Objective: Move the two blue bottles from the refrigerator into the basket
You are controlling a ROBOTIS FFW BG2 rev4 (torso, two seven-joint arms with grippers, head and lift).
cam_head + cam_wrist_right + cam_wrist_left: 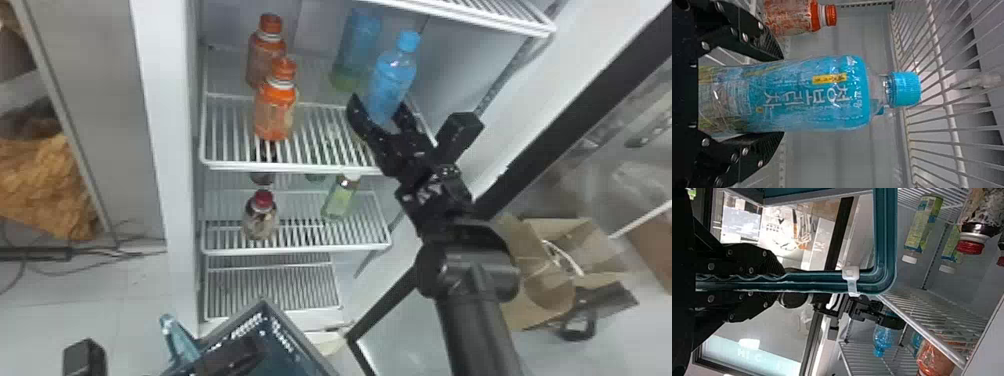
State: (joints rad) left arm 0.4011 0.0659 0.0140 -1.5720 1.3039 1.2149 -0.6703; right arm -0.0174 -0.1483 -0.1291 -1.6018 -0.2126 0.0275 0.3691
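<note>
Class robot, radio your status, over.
Left gripper clamped on basket rim. Right gripper around front blue bottle, hold unconfirmed. Rear blue bottle behind it. No obstruction seen.

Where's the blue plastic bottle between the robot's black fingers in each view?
Head view: the blue-capped plastic bottle is upper right of centre.
Left wrist view: the same bottle is low, right of centre.
Right wrist view: it stretches large across the middle.
Shared landmark: the right arm's black tool, fingers either side.
</note>
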